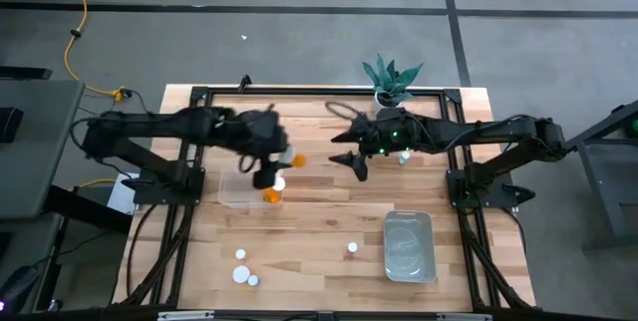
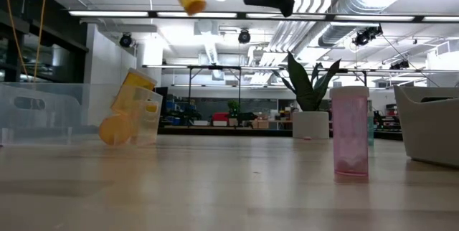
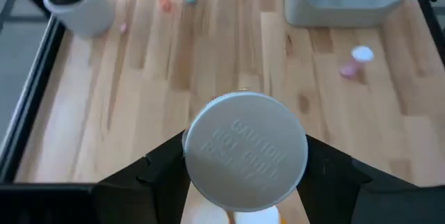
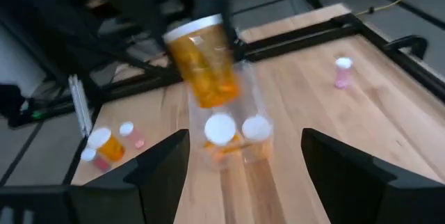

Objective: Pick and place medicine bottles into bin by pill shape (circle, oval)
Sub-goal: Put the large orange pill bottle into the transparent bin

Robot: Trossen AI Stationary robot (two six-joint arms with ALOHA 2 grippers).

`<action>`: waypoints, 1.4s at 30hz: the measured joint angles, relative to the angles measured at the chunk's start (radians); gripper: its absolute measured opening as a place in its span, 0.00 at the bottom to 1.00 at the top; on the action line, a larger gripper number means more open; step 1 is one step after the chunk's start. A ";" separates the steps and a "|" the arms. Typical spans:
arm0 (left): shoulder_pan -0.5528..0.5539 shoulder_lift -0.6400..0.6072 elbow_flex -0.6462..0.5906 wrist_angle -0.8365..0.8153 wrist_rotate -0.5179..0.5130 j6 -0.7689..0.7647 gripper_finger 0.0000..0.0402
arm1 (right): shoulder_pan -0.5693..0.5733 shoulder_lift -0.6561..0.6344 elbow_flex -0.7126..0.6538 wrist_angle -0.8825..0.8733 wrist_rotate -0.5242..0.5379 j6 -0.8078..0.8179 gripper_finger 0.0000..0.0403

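Handover step: left gripper (image 1: pixel 267 164) fingers clamped on orange bottle (image 4: pixel 203 60) above clear bin (image 1: pixel 239 189); next, bring it to the right gripper. Right gripper (image 1: pixel 356 161) fingers spread, ready.

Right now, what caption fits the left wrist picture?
Left gripper holding a white-capped medicine bottle above the wooden table.

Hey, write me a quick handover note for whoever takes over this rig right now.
Left hand: shut on an orange bottle, held above the clear bin.
Right hand: open, empty, raised mid-table.
Done: bottles with white caps already lie in the clear bin.
Left: pass the held bottle to the right hand; loose bottles near the front edge, one beside the grey bin, which looks empty.
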 joint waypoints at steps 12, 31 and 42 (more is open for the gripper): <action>0.116 0.227 0.148 0.032 0.097 0.052 0.53 | 0.047 0.060 0.000 0.026 0.153 -0.050 0.67; 0.116 0.223 0.148 0.053 0.098 0.009 0.53 | 0.041 0.094 0.016 0.037 0.089 -0.075 0.67; 0.116 0.217 0.148 0.070 0.097 -0.036 0.53 | 0.041 0.112 0.054 -0.003 0.092 -0.161 0.67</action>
